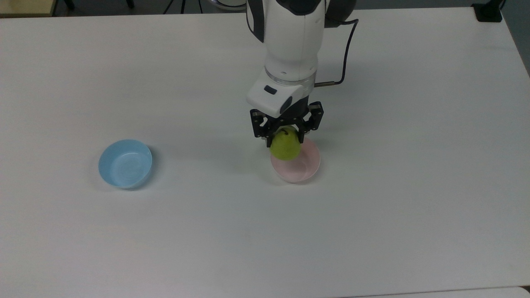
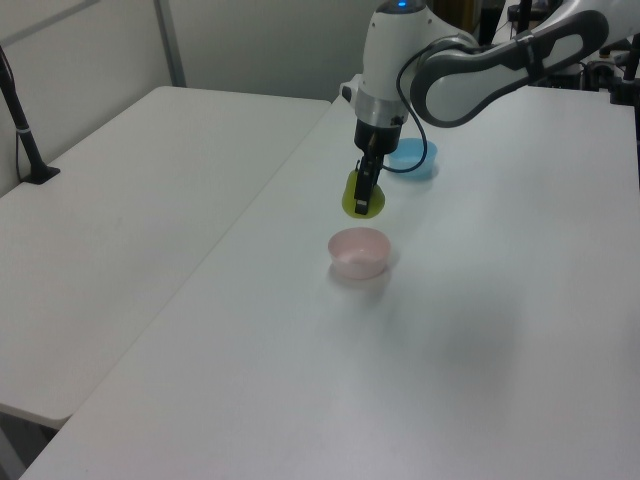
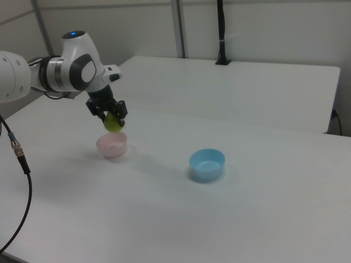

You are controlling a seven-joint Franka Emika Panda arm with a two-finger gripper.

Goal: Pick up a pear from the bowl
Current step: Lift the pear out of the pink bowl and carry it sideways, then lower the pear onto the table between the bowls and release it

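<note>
My gripper (image 1: 285,133) (image 2: 363,197) (image 3: 111,117) is shut on the yellow-green pear (image 1: 285,147) (image 2: 354,194) (image 3: 113,124) and holds it in the air. The pear hangs clear above the pale pink bowl (image 1: 300,167) (image 2: 358,252) (image 3: 112,145), which stands empty on the white table (image 1: 372,207). In the top view the pear overlaps the bowl's upper left rim. In the left view a clear gap shows between the pear and the bowl.
A light blue bowl (image 1: 125,163) (image 2: 412,158) (image 3: 207,164) sits empty at the top view's left, well apart from the pink one. A black cable (image 1: 345,54) runs from the wrist. A second white table (image 2: 120,200) adjoins at the left view's left.
</note>
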